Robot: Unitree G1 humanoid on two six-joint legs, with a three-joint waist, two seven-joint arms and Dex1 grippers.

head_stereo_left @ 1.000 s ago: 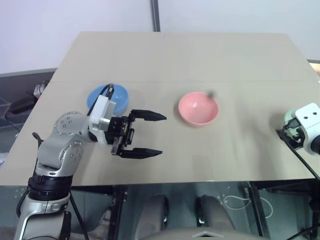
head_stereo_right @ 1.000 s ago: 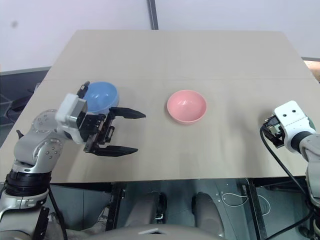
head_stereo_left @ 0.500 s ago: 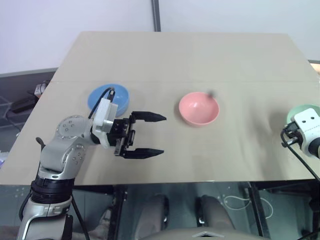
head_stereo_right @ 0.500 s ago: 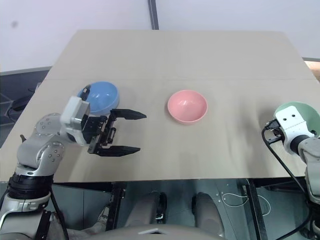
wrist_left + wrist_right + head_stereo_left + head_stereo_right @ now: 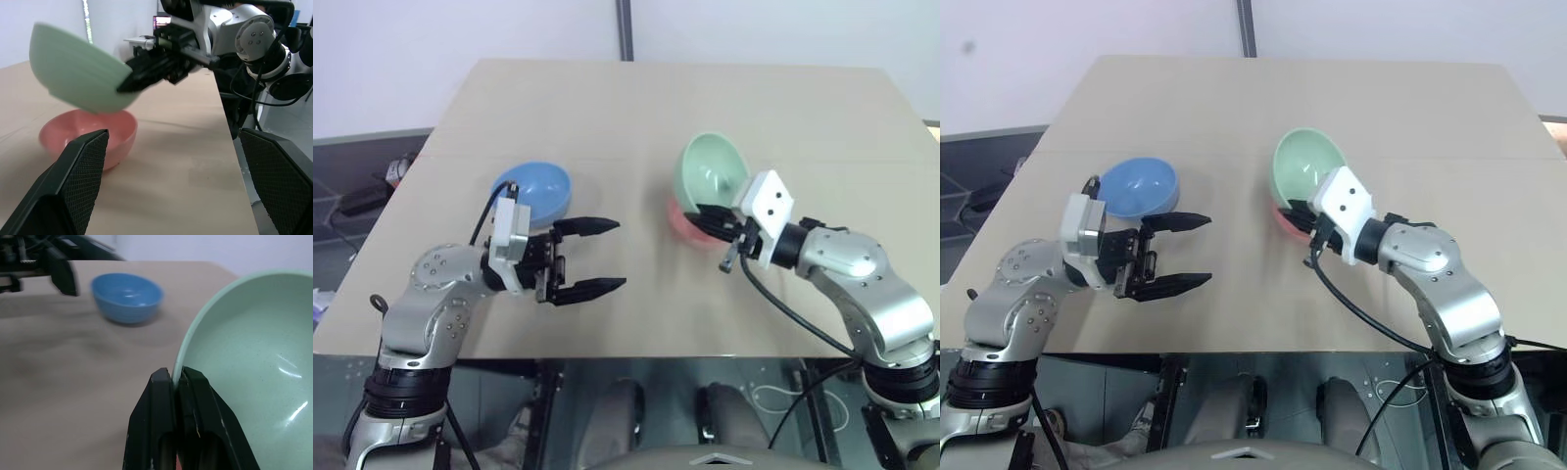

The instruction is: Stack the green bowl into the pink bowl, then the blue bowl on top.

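Tan table (image 5: 636,108), three bowls, right gripper (image 5: 177,382) pinching green bowl (image 5: 710,174), left gripper (image 5: 599,255) spread.

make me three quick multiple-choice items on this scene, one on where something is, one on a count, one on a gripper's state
1. Where is the pale mint-green plastic bowl?
A. flat on the table by the right edge
B. held tilted just above the salmon-pink plastic bowl
C. nested inside the sky-blue plastic bowl

2. How many bowls are in the scene?
A. two
B. three
C. four

3. What state is the left gripper in?
A. open and empty
B. shut on the blue bowl
C. shut on the pink bowl

Answers:
1 B, the left wrist view shows the green bowl pinched at its rim by the right gripper, lifted over the pink one.
2 B, one green, one pink, one blue.
3 A, its two black fingers stand wide apart with nothing between them, beside the blue bowl.
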